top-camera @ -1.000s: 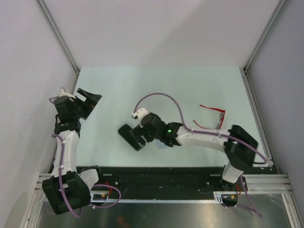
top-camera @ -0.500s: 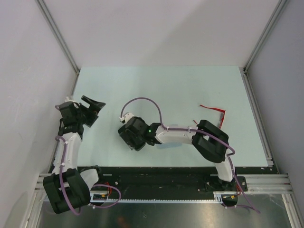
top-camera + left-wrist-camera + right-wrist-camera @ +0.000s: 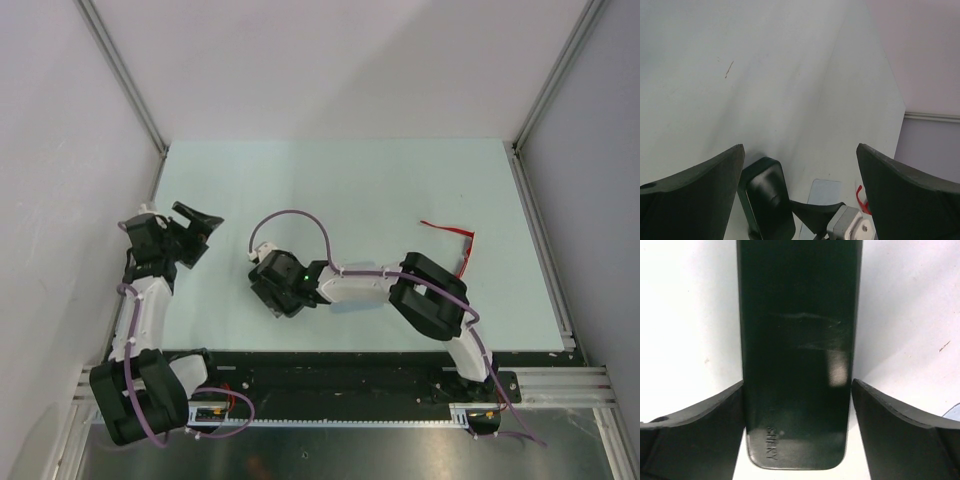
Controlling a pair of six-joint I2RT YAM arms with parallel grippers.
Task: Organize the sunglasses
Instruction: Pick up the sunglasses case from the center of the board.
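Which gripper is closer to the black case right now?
Right. The right gripper straddles the black case, a finger on each side; the left gripper hangs apart, near the left edge of the table.

I see the pale green table (image 3: pixel 340 180) carrying a black case (image 3: pixel 767 200), a grey-blue cloth (image 3: pixel 822 196) and the red sunglasses (image 3: pixel 447 228).

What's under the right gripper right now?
The black case lies on the table between the open fingers of the right gripper. Anything inside or beneath the case is covered.
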